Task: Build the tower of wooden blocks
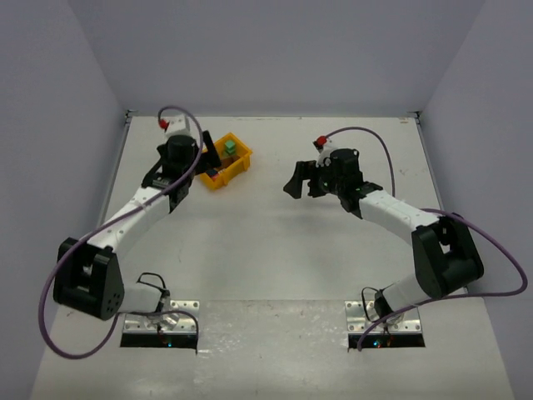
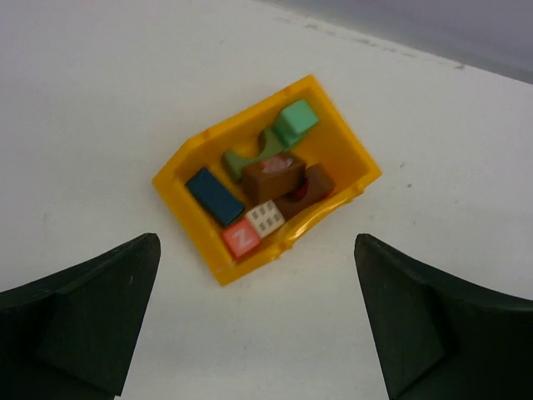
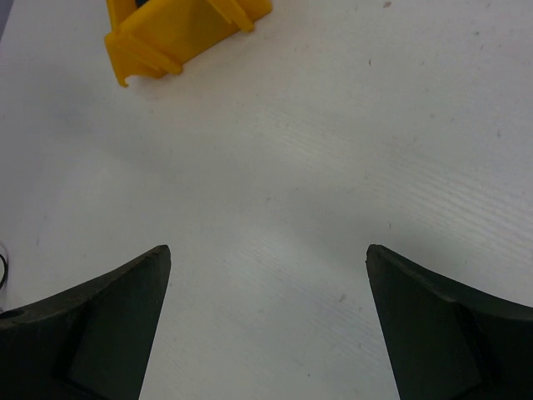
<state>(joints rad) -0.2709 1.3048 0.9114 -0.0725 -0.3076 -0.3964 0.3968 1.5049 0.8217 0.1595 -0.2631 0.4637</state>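
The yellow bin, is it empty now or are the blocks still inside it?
Not empty. The left wrist view shows the yellow bin holding the wood blocks: blue, green, brown, cream and red pieces. None lies on the table.

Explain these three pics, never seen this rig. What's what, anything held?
Two robot arms are bolted at the table's near edge. The wide picture comes from a fixed camera above and behind them. The other two come from cameras on each wrist; the dark wedges at the bottom are that arm's own fingers.

The left gripper hangs open above a yellow bin holding the wood blocks: green, brown, blue, cream, red. The right gripper is open over bare table. Nothing is held, and no tower stands yet.
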